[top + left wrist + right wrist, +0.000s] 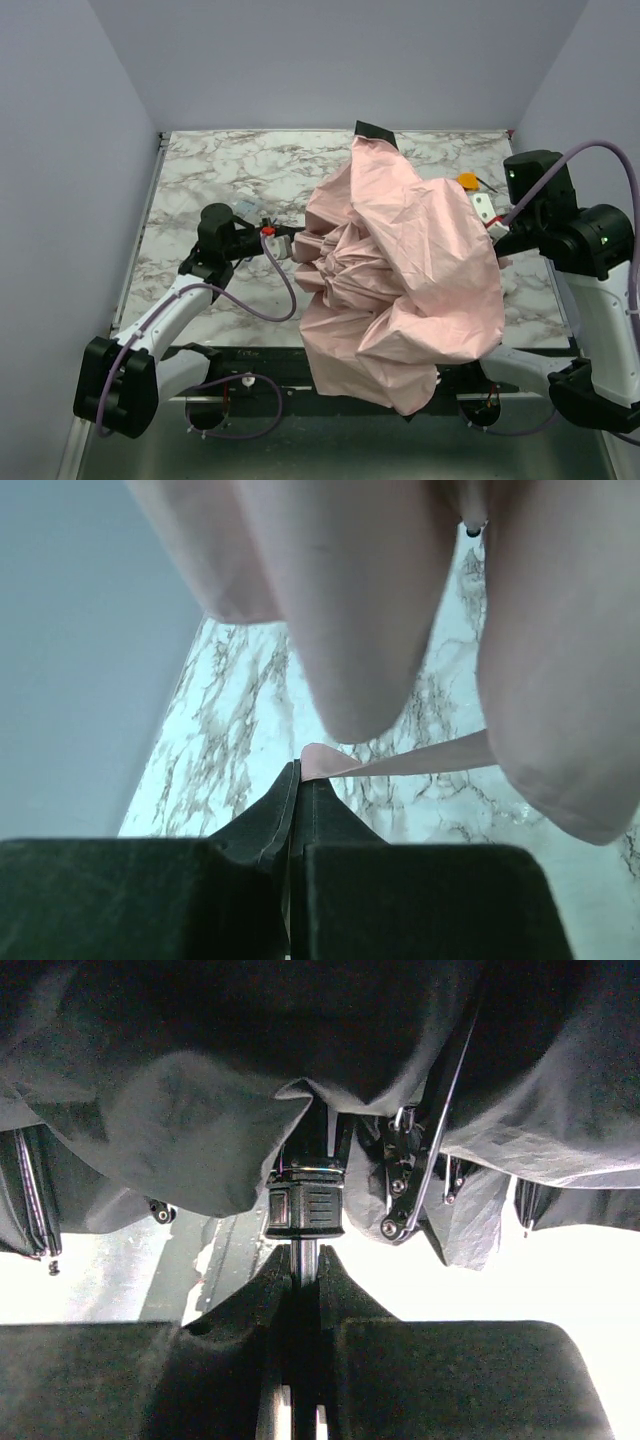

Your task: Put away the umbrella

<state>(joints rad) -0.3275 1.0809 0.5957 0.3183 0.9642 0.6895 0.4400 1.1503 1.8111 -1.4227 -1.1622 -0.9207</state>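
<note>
Two grippers hold the crumpled pale pink umbrella (400, 250) above the marble tabletop.

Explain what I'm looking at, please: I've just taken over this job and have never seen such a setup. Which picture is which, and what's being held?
Two robot arms are bolted at the near edge of a marble table. The overhead view looks down from behind them, with the left arm on the left and the right arm on the right. The other two pictures come from a camera on each wrist. A pale pink umbrella, loosely bunched, hangs between the two grippers above the table. A small orange object sits behind it. In the left wrist view the jaws are shut on a thin pink strip of the umbrella. In the right wrist view the jaws are shut on its metal shaft.
</note>
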